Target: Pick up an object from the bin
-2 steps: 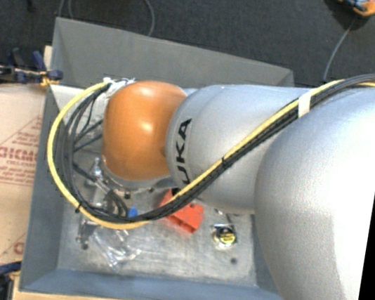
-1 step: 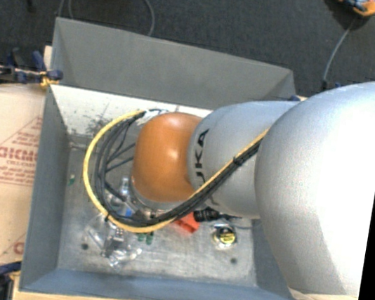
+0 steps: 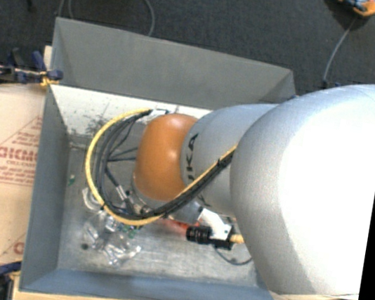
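Note:
My gripper [image 3: 119, 203] reaches down at the bin's left-centre, mostly hidden beneath the arm's wrist. Just below it on the floor lies a clear, crumpled plastic thing [image 3: 110, 242] with glinting edges. It sits in the front left part of the bin, close under the gripper. Whether they touch is hidden. To the right lies a black cylinder with a yellow tip [image 3: 213, 238], with a white piece [image 3: 216, 222] beside it and a bit of red [image 3: 175, 226] showing at its left end.
A tiny green speck [image 3: 71, 180] lies by the left wall. The big grey arm covers the bin's right half, and its cables loop over the back left. The bin's walls slope steeply inward.

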You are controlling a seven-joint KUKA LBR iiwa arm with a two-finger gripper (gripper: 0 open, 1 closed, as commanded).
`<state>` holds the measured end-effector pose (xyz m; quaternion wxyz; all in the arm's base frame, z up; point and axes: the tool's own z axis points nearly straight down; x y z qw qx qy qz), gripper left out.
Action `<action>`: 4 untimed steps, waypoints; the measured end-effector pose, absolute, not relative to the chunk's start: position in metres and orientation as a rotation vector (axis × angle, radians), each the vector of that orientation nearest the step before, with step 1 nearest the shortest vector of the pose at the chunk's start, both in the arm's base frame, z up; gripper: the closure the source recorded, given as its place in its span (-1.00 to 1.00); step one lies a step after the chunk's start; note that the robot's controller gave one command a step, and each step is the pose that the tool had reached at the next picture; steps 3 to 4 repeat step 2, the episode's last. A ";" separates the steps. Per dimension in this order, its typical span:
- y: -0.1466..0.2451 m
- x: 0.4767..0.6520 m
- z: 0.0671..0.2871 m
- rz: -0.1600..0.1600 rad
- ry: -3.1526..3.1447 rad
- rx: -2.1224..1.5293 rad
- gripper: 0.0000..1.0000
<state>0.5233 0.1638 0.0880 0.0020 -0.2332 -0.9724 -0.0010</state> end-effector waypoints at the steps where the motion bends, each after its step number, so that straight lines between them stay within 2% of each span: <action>1: 0.167 0.522 0.089 -0.008 -3.043 -0.731 1.00; 2: 0.163 0.539 0.230 0.000 -3.131 -0.328 1.00; 4: 0.163 0.539 0.230 0.000 -3.131 -0.328 1.00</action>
